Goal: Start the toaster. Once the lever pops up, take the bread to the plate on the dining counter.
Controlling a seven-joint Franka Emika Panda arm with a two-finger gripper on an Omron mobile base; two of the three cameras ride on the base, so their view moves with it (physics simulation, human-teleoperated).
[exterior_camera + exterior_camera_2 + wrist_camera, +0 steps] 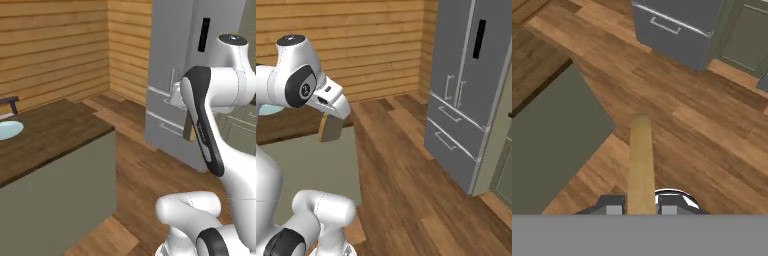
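One dining counter is standing at the left, one plate is lying on its dark top near the far edge, and one bread slice is hanging over the wood floor, edge-on. The gripper is clamping it between both fingers, the slice sticking out beyond them.

plate cut by left edge; bread mostly behind arm.

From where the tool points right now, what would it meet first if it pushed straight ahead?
Probably the wood floor. The tool, shut on the bread, points down at bare planks between the dining counter and the fridge. Depth is hard to judge, but nothing else lies along that line.
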